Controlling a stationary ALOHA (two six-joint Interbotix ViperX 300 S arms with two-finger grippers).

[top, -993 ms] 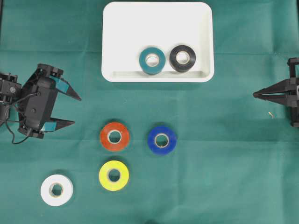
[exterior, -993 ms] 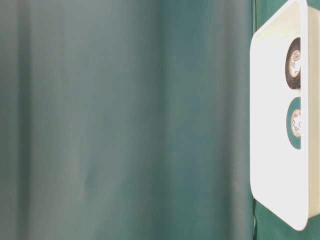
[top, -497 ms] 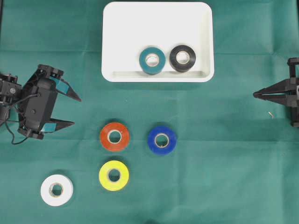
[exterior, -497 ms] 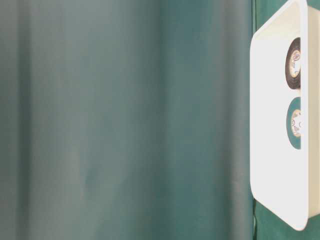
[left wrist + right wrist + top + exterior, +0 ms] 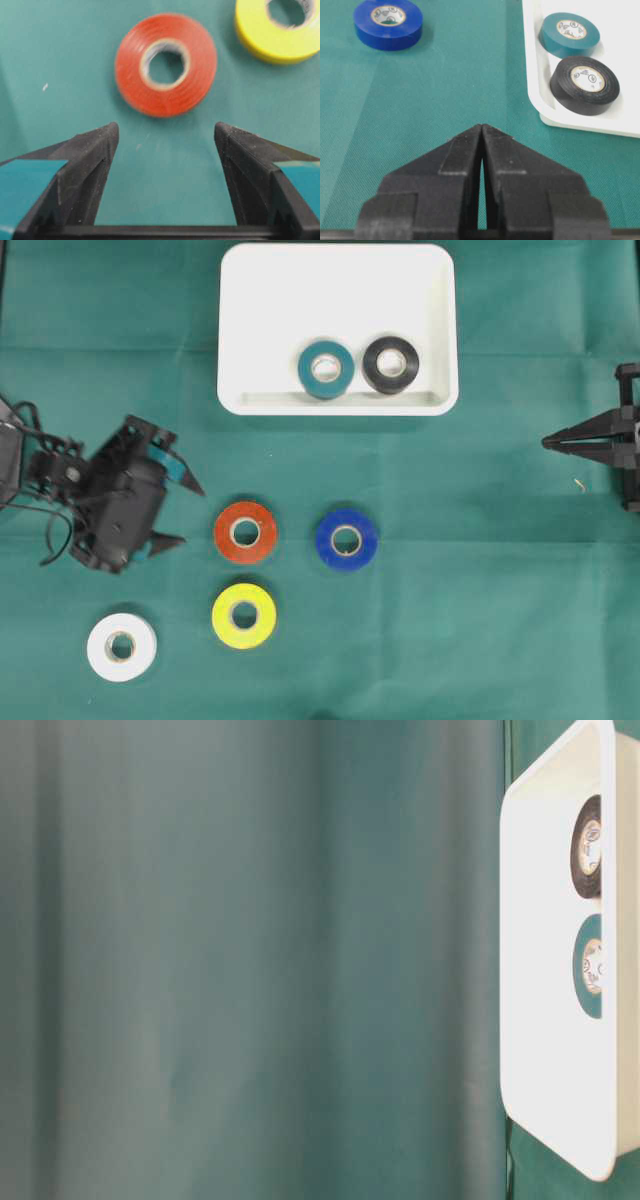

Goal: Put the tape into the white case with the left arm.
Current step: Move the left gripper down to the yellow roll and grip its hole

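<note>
So the left arm (image 5: 100, 505) has swung down and in toward the middle of the tabletop (image 5: 480, 620) since a second ago, and nothing else has budged. Its left tool (image 5: 185, 510) has its teal-banded fingers spread wide with nothing between them, now aimed at the red tape (image 5: 245, 532).

The white case (image 5: 290, 300) sits at the far edge, middle, already holding a teal roll (image 5: 325, 369) and a black roll (image 5: 390, 364) side by side along its near wall. The right tool (image 5: 552, 443) is parked at the right edge with its tips pressed together, out of the way.

The loose rolls lie flat on the cloth: red and blue tape (image 5: 346, 539) mid-tabletop, yellow tape (image 5: 243, 616) just beside the red on the near side, and white tape (image 5: 121, 647) by the near-left corner.

What could go sideways, I'd guess:
- The yellow is close to the red, so one wide finger could clip it on the way down and shove it.
- In the wrist view the red is still some way ahead of the fingers, so closing too soon could just push the roll along instead of gripping it.
- At the drop, the two rolls already crowd the near side of the case, so a new one could land on top of them.
</note>
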